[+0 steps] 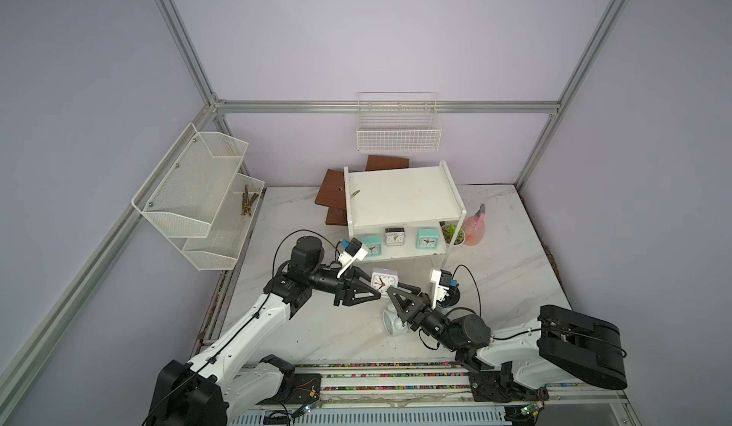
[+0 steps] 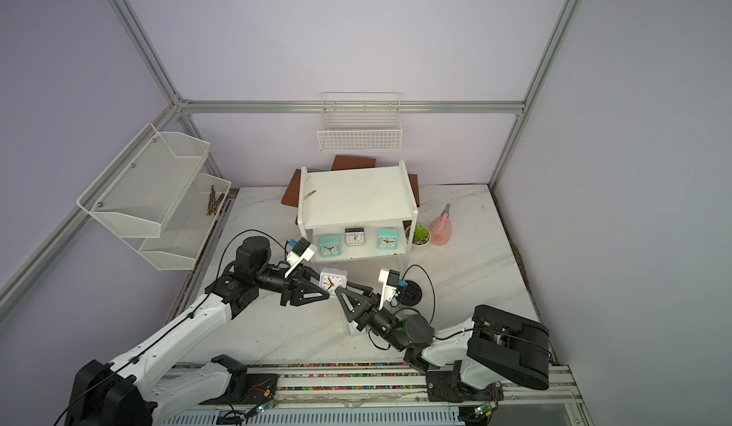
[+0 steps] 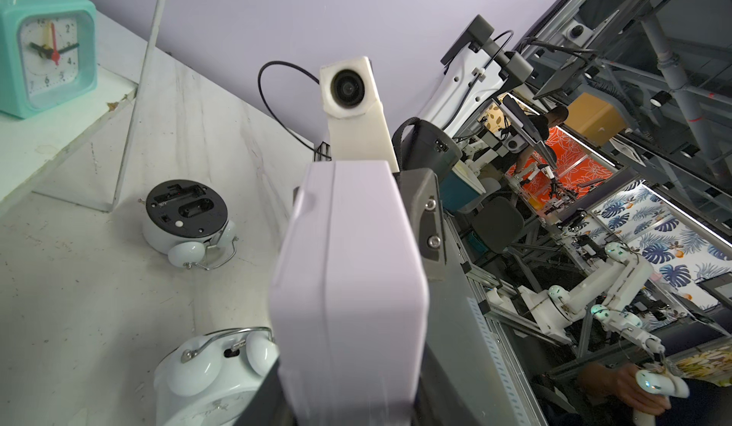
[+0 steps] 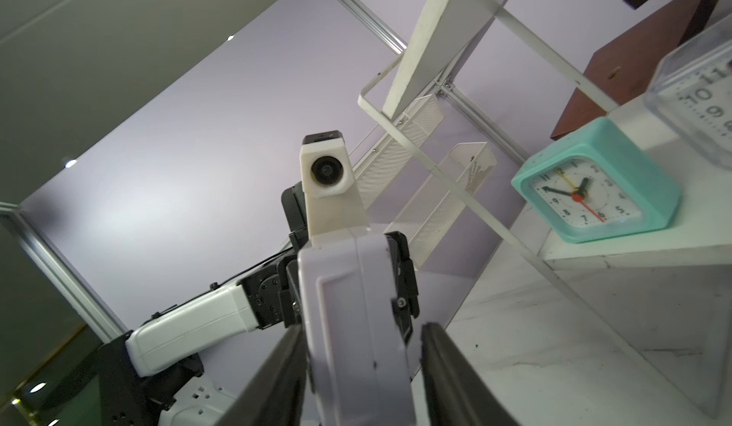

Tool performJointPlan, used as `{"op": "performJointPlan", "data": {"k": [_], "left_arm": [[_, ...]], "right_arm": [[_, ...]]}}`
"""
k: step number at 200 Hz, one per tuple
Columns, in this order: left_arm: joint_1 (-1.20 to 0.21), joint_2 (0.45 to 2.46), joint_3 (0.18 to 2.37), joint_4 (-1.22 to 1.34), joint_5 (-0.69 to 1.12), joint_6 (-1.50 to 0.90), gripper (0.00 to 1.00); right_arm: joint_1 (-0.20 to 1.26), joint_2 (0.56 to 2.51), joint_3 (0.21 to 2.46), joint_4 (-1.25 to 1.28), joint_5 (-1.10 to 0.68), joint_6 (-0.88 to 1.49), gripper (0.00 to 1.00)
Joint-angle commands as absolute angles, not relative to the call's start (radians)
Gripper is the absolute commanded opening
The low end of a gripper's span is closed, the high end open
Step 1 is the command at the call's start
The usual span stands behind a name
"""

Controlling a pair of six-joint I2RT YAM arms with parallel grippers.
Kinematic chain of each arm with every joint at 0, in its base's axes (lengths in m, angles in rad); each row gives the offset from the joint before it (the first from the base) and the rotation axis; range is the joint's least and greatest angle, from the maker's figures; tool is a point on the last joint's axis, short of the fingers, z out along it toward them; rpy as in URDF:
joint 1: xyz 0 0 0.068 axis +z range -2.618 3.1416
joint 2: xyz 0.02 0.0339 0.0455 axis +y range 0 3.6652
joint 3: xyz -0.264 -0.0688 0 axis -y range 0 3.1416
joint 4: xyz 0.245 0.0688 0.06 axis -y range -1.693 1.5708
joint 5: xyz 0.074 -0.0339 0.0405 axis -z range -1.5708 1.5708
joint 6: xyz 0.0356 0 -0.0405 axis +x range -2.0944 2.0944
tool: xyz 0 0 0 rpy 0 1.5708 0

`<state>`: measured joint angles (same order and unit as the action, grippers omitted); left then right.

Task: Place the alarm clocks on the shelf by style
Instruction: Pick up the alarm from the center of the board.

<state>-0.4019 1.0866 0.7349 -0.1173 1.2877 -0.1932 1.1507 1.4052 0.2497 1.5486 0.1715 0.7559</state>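
1. Marble worktop: nearest, a twin-bell clock lies half under the right gripper.
2. Right gripper's jaws sit loose around the whitish-grey clock; the left gripper clamps it, off the worktop.
3. Behind, a second twin-bell clock lies face-down.
4. Farther, the shelf holds on its lower board a mint clock, a grey clock and a second mint clock; a potted plant and a spray bottle stand beside it.

- Left arm: smooth white shells between black joints, with small white lettering on one black joint.
- Right arm: same white shells, with a bulky black block at its base end.
- Left gripper and right gripper: black, with triangular open-frame fingers.
- Right wrist camera and left wrist camera: cream wedge-shaped mounts, each with a round black lens.
- Blue plug behind the camera.
- Thin black cable, looping.
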Motion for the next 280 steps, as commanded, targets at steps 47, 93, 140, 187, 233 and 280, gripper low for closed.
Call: {"op": "performJointPlan", "data": {"k": [47, 93, 140, 187, 233, 280], "left_arm": [[-0.365, 1.078, 0.912, -0.65, 1.16, 0.247, 0.2], [-0.365, 1.01, 0.921, -0.723, 1.064, 0.244, 0.21], [-0.366, 1.025, 0.983, -0.82, 0.959, 0.144, 0.21], [-0.366, 1.101, 1.015, -0.877, 0.95, 0.119, 0.21], [-0.365, 1.133, 1.036, -0.888, 0.992, 0.1, 0.2], [-0.365, 1.137, 1.033, -0.889, 0.99, 0.097, 0.2]], "right_arm": [[1.142, 0.964, 0.425, 0.459, 0.304, 0.394, 0.74], [1.143, 0.98, 0.688, 0.033, 0.218, 0.159, 0.86], [1.18, 1.091, 0.879, -0.184, 0.326, -0.073, 1.0], [1.241, 1.116, 0.893, -0.139, 0.393, -0.265, 1.0], [1.315, 1.132, 0.825, 0.033, 0.515, -0.418, 1.0], [1.319, 1.168, 0.811, 0.106, 0.533, -0.447, 1.0]]}}
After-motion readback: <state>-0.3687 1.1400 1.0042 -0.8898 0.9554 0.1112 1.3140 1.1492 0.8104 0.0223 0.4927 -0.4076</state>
